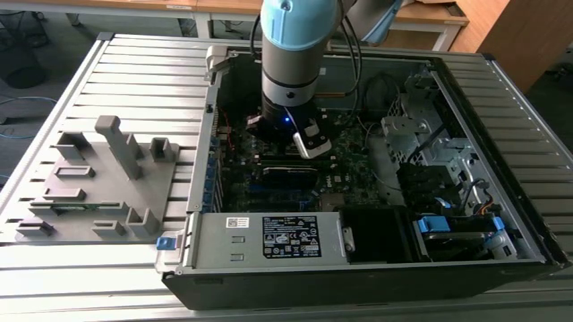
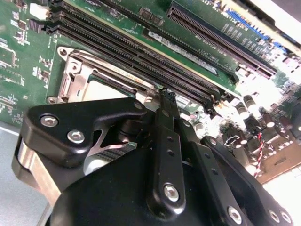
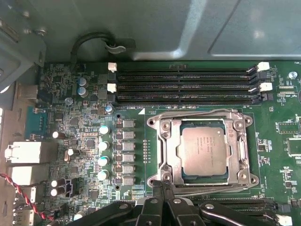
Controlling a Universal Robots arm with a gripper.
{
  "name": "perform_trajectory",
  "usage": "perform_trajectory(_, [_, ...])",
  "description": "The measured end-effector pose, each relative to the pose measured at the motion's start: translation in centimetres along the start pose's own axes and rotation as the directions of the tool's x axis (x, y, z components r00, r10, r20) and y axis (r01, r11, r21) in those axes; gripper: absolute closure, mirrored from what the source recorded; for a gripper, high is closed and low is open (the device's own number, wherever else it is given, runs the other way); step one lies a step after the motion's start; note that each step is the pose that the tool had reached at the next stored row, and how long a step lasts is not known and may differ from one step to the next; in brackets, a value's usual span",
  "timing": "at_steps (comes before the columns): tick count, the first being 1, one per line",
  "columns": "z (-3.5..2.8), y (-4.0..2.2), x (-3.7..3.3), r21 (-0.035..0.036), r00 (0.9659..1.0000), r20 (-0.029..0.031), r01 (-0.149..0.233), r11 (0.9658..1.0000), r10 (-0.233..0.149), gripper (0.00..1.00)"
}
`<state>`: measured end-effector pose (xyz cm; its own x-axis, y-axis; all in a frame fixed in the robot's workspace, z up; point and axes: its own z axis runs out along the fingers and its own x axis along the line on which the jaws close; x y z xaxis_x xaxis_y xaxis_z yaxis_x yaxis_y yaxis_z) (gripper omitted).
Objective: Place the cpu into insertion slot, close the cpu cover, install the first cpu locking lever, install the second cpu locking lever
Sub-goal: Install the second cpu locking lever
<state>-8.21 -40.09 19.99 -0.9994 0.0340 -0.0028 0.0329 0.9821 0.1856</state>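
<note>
The cpu sits in the insertion slot with the cpu cover lying flat around it. The gripper hovers at the cover's edge, jaws together and holding nothing.

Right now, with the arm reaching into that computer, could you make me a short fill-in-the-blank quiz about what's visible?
1. The cpu lies inside the ____, framed by the cpu cover.
2. The circuit board around it is coloured ____.
3. In the first wrist view the long black slots above the socket number ____.
4. The tool is nearest the socket's ____.

Missing words: insertion slot; green; four; rim.
</note>
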Motion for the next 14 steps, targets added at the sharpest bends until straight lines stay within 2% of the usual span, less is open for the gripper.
perform_trajectory(6, [0.12, -0.15, 0.12, -0.0075, 1.0, 0.0, 0.0, 1.0, 0.0, 0.89])
perform_trajectory(14, [0.31, -0.33, 0.35, -0.0343, 1.0, 0.0003, 0.0, 0.9994, 0.0, 0.89])
